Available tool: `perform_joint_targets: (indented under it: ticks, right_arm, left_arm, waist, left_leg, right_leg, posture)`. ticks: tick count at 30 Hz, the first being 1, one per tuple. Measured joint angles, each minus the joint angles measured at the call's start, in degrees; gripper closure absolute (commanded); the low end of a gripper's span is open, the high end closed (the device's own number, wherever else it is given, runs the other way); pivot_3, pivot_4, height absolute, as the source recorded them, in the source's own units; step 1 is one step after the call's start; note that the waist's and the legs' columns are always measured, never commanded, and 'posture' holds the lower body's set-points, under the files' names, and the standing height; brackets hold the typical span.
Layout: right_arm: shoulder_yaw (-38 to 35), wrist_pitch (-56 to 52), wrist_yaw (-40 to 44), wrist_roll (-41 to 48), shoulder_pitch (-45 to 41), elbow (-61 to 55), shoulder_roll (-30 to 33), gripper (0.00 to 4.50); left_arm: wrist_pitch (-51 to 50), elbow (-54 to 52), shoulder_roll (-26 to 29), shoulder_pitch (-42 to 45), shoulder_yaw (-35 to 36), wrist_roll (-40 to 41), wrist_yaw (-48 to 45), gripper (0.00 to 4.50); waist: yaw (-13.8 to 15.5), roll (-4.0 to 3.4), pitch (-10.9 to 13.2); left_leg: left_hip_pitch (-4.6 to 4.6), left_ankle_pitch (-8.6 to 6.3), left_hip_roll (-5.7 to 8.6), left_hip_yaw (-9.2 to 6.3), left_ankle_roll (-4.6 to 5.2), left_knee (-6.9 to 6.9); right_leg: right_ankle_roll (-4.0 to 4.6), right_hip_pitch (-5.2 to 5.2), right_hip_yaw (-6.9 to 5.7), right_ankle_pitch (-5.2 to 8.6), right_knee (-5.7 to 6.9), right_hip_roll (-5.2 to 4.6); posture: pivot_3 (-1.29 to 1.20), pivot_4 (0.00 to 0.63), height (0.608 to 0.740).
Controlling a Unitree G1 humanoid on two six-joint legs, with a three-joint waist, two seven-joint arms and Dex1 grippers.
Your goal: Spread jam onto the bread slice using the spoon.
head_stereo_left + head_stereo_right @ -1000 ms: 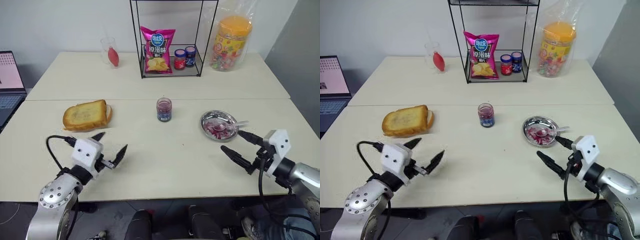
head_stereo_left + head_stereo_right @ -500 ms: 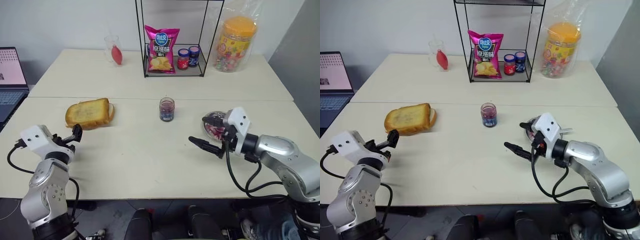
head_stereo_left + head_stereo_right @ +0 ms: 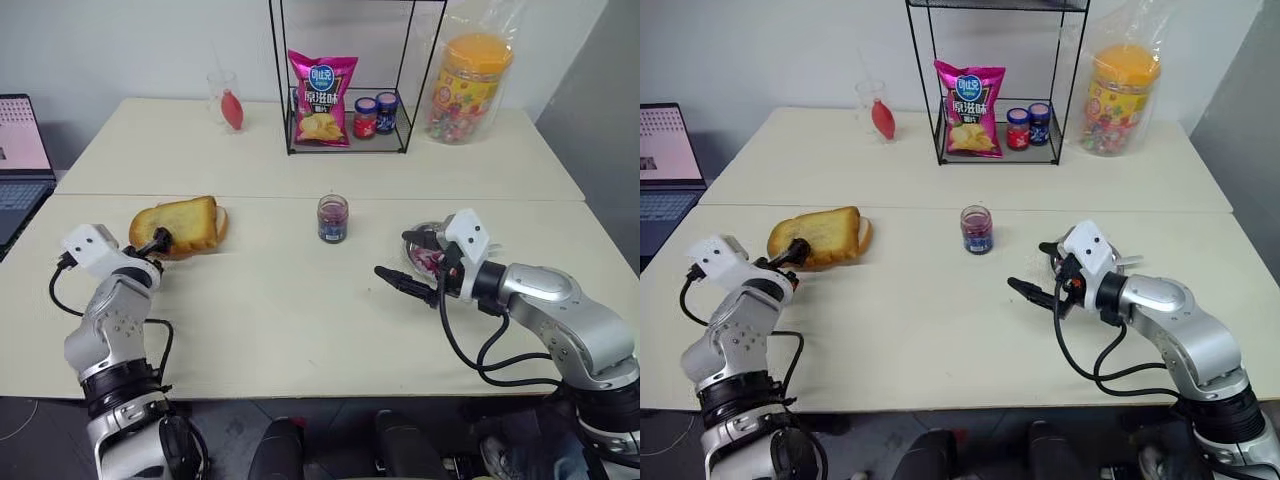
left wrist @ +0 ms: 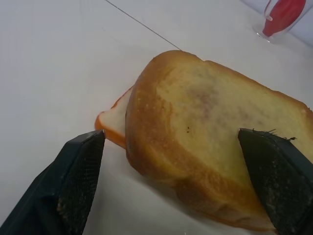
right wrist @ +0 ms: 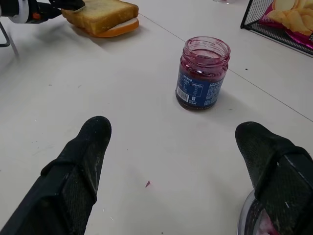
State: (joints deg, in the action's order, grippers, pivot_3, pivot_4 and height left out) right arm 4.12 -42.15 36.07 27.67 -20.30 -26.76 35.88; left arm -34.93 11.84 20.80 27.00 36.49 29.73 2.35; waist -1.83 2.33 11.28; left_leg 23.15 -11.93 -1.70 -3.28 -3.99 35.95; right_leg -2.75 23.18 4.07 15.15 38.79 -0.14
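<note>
The bread slice [image 3: 180,224], golden with a brown crust, lies at the table's left on top of a paler slice [image 4: 113,125]. My left gripper [image 3: 155,250] is open at its near edge, one finger [image 4: 80,166] beside the crust and the other over the top face. The jam [image 3: 332,218] is dark red in a lidless glass jar with a blue label, at mid-table. To its right my right gripper [image 3: 392,253] is open and empty, pointing toward the jar [image 5: 202,73]. Behind that hand stands a steel dish [image 3: 430,262]; the spoon is hidden there.
A black wire rack [image 3: 345,140] at the back holds a pink chip bag [image 3: 322,98] and two lidded jars [image 3: 373,113]. An orange-lidded candy tub [image 3: 464,85] stands to its right, a glass with a red object [image 3: 226,104] to its left. A laptop [image 3: 20,150] sits at the far left.
My left gripper rolled and moved forward and left up to the bread's near edge. My right gripper swung left in front of the steel dish, then held still.
</note>
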Motion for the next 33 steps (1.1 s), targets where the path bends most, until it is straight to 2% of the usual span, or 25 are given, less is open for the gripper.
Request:
perform_joint_targets:
  ticks: [12, 20, 27, 33]
  right_arm:
    - [-0.7, -1.5, -0.2, 0.1, 0.0, -0.6, 0.2, 0.0]
    - [-0.7, -1.5, -0.2, 0.0, -0.1, -0.6, 0.2, 0.0]
    - [-1.1, -0.8, -0.1, -0.5, -0.1, -0.6, 0.6, 0.0]
    - [-3.4, -0.3, 0.1, -0.6, 1.8, -0.6, 1.5, 0.0]
  left_arm:
    - [1.1, 0.7, -0.5, 1.7, 0.1, 0.3, 2.1, 3.11]
    - [1.7, -1.4, -0.6, 1.6, 0.0, 0.4, 3.0, 4.49]
    - [1.5, -7.0, 0.3, -0.6, -0.6, 2.5, -2.0, 4.49]
    - [-5.1, -14.8, 1.5, -1.3, -0.3, 12.7, -7.8, 4.49]
  waist:
    - [0.1, 0.01, 0.0]
    - [0.1, 0.01, 0.0]
    - [0.1, 0.02, 0.0]
    - [0.0, 0.03, 0.0]
  left_leg:
    - [0.01, 0.0, 0.01, -0.01, -0.01, 0.0]
    - [0.01, 0.0, 0.0, -0.01, -0.01, -0.01]
    - [0.04, 0.0, 0.0, -0.01, -0.01, -0.01]
    - [0.08, 0.0, 0.0, -0.01, -0.01, -0.01]
  right_leg:
    - [-0.03, -0.01, 0.0, -0.02, -0.01, -0.01]
    - [-0.03, -0.01, 0.0, -0.02, -0.02, -0.01]
    - [-0.03, 0.0, -0.01, -0.02, -0.05, -0.01]
    - [-0.03, 0.03, -0.01, -0.02, -0.08, -0.02]
  posture:
    - [0.0, 0.15, 0.74]
    - [0.0, 0.15, 0.74]
    - [0.0, 0.15, 0.74]
    - [0.0, 0.15, 0.74]
